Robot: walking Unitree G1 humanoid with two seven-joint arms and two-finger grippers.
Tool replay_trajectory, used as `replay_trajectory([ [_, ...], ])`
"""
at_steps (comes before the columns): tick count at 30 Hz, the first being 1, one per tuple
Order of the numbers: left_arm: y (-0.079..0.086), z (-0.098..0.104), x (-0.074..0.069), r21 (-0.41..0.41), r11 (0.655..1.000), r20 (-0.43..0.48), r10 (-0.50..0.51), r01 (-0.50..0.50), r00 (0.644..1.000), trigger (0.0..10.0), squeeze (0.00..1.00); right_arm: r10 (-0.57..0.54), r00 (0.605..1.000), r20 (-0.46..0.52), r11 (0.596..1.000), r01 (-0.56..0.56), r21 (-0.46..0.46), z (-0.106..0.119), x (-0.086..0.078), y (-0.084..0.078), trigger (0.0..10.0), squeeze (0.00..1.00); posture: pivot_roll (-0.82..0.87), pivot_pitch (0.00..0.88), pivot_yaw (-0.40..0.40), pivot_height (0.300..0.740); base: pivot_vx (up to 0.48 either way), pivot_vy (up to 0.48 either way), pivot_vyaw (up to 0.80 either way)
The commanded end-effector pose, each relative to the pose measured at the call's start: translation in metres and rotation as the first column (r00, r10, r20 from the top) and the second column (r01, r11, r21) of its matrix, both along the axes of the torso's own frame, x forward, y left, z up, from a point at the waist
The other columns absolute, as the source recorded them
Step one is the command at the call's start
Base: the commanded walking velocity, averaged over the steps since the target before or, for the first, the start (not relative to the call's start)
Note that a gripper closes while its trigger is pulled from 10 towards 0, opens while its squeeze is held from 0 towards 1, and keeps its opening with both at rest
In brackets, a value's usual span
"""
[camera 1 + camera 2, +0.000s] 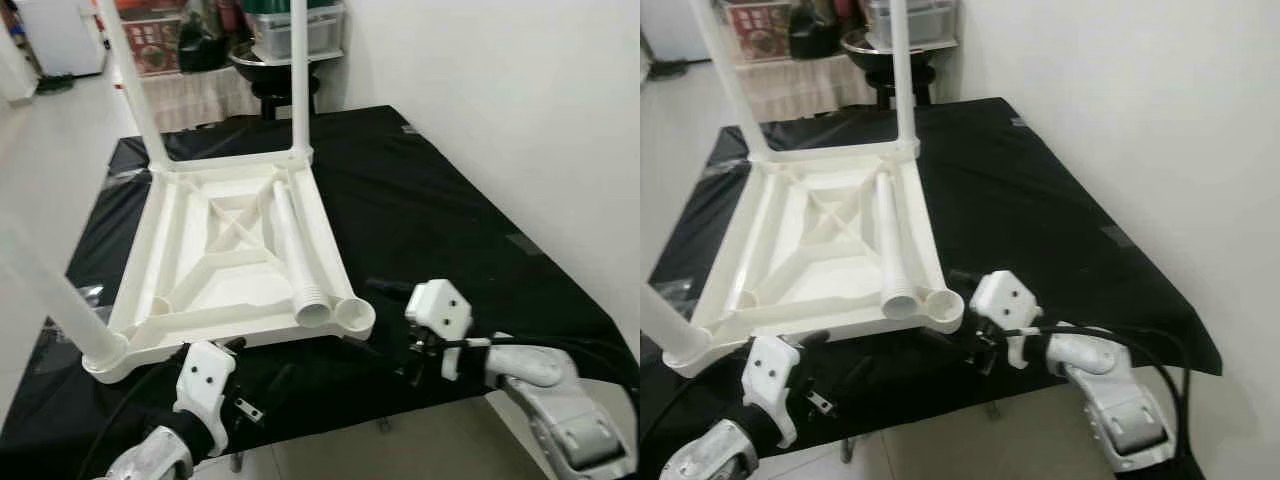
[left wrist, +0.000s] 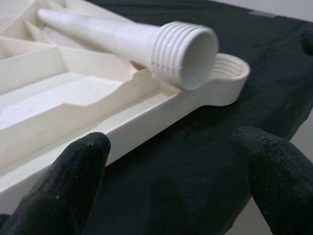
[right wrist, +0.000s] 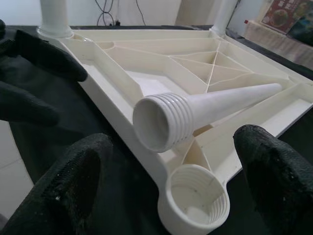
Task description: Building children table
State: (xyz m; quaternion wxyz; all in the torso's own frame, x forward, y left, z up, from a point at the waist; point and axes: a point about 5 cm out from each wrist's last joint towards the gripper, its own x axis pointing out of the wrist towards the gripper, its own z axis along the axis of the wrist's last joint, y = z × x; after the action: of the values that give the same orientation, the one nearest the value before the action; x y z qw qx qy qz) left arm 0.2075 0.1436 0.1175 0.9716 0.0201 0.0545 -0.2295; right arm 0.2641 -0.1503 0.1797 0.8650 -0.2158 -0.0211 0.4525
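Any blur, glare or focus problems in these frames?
Left eye view: soft, white tabletop still clear against black cloth. Left wrist view: black fingers blurred up close, loose leg sharp. Right wrist view: same, threaded socket crisp.

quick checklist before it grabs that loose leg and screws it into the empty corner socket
1. Loose leg lying free on the upturned tabletop, threaded end towards the robot: ok.
2. Corner socket empty, threads showing: ok.
3. Right gripper open, facing the leg's threaded end: ok.
4. Left gripper open, at the tabletop's near edge: ok.
5. Three other legs standing in their corners: ok.
6. How tight those legs are: cannot tell.
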Motion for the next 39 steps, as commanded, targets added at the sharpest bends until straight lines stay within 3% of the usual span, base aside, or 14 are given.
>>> replay_trajectory([
  [1,0.006,-0.001,-0.003,0.018,1.000,-0.016,0.016,-0.015,1.000,10.0,0.00,0.010,1.000,0.003,1.000,-0.010,-0.004,-0.003,-0.001,0.012,10.0,0.00,-0.04,0.113,0.017,0.740,0.000,0.000,0.00],
  [5,0.009,-0.002,-0.007,0.028,0.999,-0.031,0.027,-0.026,0.999,10.0,0.00,-0.023,1.000,0.006,1.000,0.023,0.007,-0.006,0.004,0.024,10.0,0.00,-0.03,0.116,0.017,0.740,0.000,0.000,0.00],
  [14,0.014,-0.005,-0.022,0.039,0.999,-0.078,0.007,-0.004,0.997,10.0,0.00,-0.155,0.988,0.009,0.988,0.155,-0.019,-0.012,0.017,0.031,10.0,0.00,-0.02,0.126,0.012,0.740,0.000,0.000,0.00],
  [20,0.015,-0.005,-0.023,0.041,0.999,-0.078,0.012,-0.008,0.997,10.0,0.00,-0.168,0.986,0.009,0.985,0.168,-0.027,-0.013,0.019,0.033,10.0,0.00,-0.02,0.126,0.012,0.740,0.000,0.000,0.00],
  [30,0.009,0.001,-0.015,0.046,0.999,-0.045,0.018,-0.016,0.999,10.0,0.00,-0.251,0.968,0.016,0.962,0.251,-0.108,-0.017,0.040,0.049,10.0,0.00,-0.02,0.134,0.011,0.740,0.000,0.000,0.00],
  [39,0.008,0.003,-0.016,0.046,0.999,-0.047,0.009,-0.007,0.999,10.0,0.00,-0.345,0.938,0.032,0.932,0.347,-0.103,-0.011,0.054,0.052,10.0,0.00,-0.01,0.140,0.008,0.740,0.000,0.000,0.00],
])
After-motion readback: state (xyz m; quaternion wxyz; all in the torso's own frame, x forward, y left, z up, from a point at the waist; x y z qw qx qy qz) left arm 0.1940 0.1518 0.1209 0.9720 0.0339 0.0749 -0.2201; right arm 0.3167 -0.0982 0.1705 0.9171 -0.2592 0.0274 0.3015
